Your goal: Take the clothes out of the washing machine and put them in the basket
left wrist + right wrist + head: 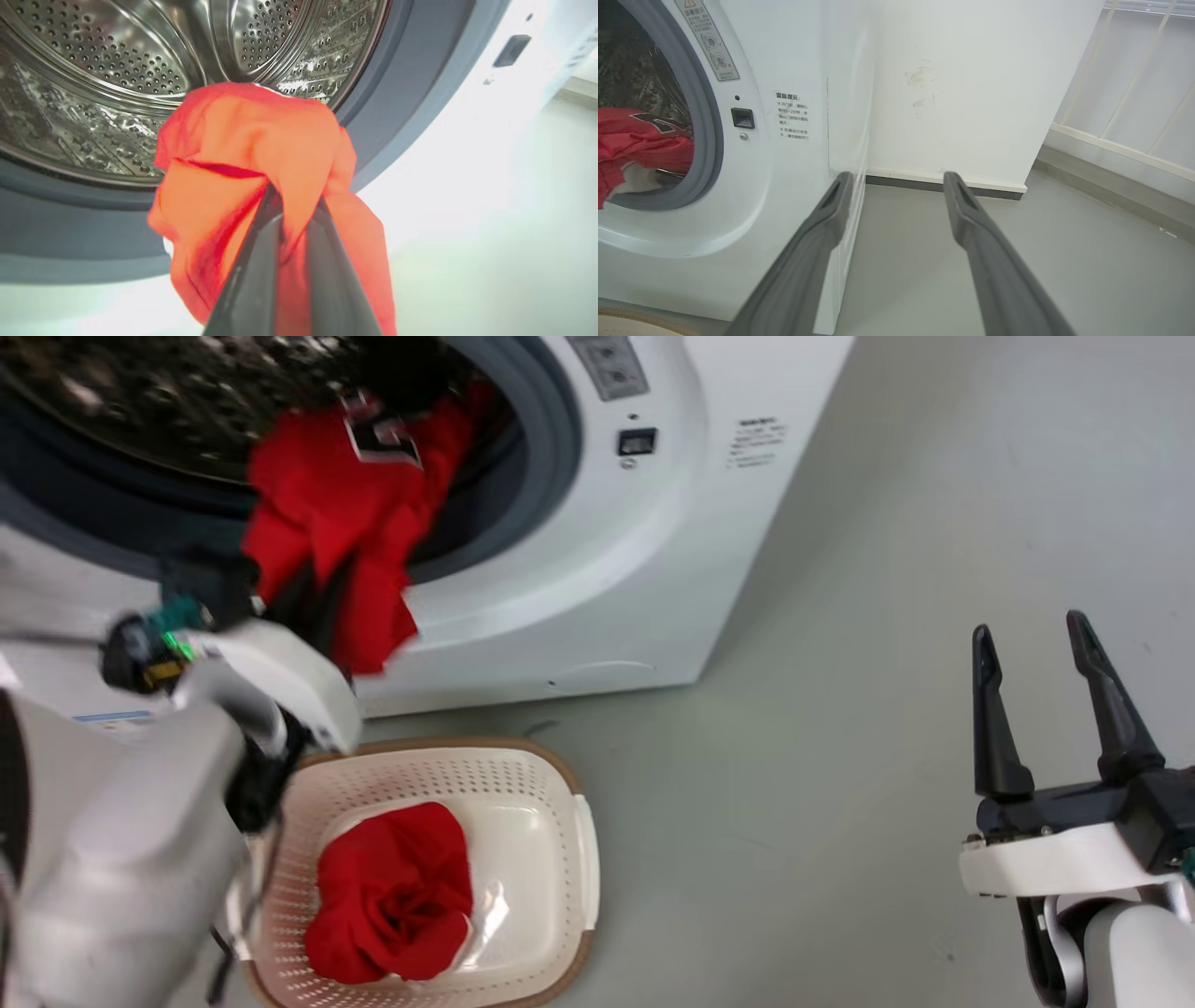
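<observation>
Looks like a bare laundry corner: white front-load washing machine (607, 569) at upper left, basket (420, 770) on a grey floor (840, 756), plain white wall (971, 93).

One red garment (261, 140) pinched in left hand (297, 198), hanging from open washing machine (653, 569); second red garment (392, 896) bundled in basket (420, 770) below hand.

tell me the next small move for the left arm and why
Probably draw the left gripper back and down toward the basket. It is shut on a red garment that hangs out over the washer's grey ring, and the basket sits on the floor just below with the other garment in it and room beside that.
</observation>
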Motion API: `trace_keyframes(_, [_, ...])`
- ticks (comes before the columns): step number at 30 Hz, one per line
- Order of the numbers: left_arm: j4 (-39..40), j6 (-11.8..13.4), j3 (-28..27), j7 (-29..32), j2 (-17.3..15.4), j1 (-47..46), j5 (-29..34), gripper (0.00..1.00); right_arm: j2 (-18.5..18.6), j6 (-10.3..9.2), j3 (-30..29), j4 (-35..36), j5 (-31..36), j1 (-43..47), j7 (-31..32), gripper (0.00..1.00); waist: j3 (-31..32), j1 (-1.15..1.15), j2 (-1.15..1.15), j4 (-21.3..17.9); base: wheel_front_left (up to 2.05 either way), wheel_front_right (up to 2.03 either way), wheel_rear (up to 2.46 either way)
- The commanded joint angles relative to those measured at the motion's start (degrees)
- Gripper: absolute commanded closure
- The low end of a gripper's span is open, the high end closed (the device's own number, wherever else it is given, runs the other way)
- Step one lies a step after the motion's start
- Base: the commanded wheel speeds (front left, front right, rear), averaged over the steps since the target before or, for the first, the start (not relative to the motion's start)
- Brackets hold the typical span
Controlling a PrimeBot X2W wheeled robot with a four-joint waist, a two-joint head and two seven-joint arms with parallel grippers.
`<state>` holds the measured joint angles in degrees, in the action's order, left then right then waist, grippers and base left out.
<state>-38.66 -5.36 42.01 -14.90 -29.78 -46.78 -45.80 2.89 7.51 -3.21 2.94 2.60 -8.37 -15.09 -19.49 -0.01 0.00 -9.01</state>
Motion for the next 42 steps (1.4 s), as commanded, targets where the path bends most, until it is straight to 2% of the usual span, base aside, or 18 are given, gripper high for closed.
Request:
trace_keyframes(1, [3.27, 1.2, -1.0, -0.4, 0.49, 3.96, 0.36, 1.0, -0.02, -0.04, -0.07, -0.35, 0.5, 1.05, -0.12, 0.0, 2.65, 0.01, 0.0, 2.68, 0.0, 0.0, 0.0])
trace_keyframes(7, [10.69, 2.96, -0.59, -0.24, 0.72, 13.34, 0.12, 1.0, -0.02, -0.05, -0.09, -0.5, 1.06, 2.16, -0.12, 0.0, 4.15, 0.01, 0.0, 4.34, 0.0, 0.0, 0.0])
trace_keyframes(12, [15.76, 2.77, 2.47, 5.38, 0.4, 19.32, -1.94, 1.0, -0.02, -0.05, 0.21, -0.29, 1.44, 2.15, -0.12, 0.0, 3.67, 0.01, 0.0, 4.99, 0.0, 0.0, 0.0])
trace_keyframes(17, [16.31, 1.82, 5.23, 10.49, 0.27, 21.71, -3.25, 1.0, -0.02, -0.05, 0.76, -0.12, 1.52, 1.05, -0.12, 0.0, 1.41, 0.01, 0.0, 4.49, 0.0, 0.0, 0.0])
trace_keyframes(27, [7.81, -0.77, 10.39, 20.03, 3.21, 19.45, -5.08, 1.0, -0.02, -0.04, 1.03, 0.75, 0.91, -1.43, -0.12, 0.0, -5.57, 0.01, 0.0, 1.36, 0.0, 0.0, 0.0])
trace_keyframes(33, [-0.49, -1.67, 11.28, 20.35, 5.63, 15.31, -5.43, 1.0, -0.02, -0.04, 1.16, 1.5, -0.05, -2.83, -0.12, 0.0, -11.06, 0.01, 0.0, -0.9, 0.0, 0.0, 0.0])
trace_keyframes(42, [-13.25, -1.91, 10.86, 15.47, 7.31, 5.93, -3.73, 1.0, -0.04, -0.04, 1.72, 3.29, -2.04, -5.39, -0.12, 0.0, -20.59, 0.01, 0.0, -4.39, 0.0, 0.0, 0.0])
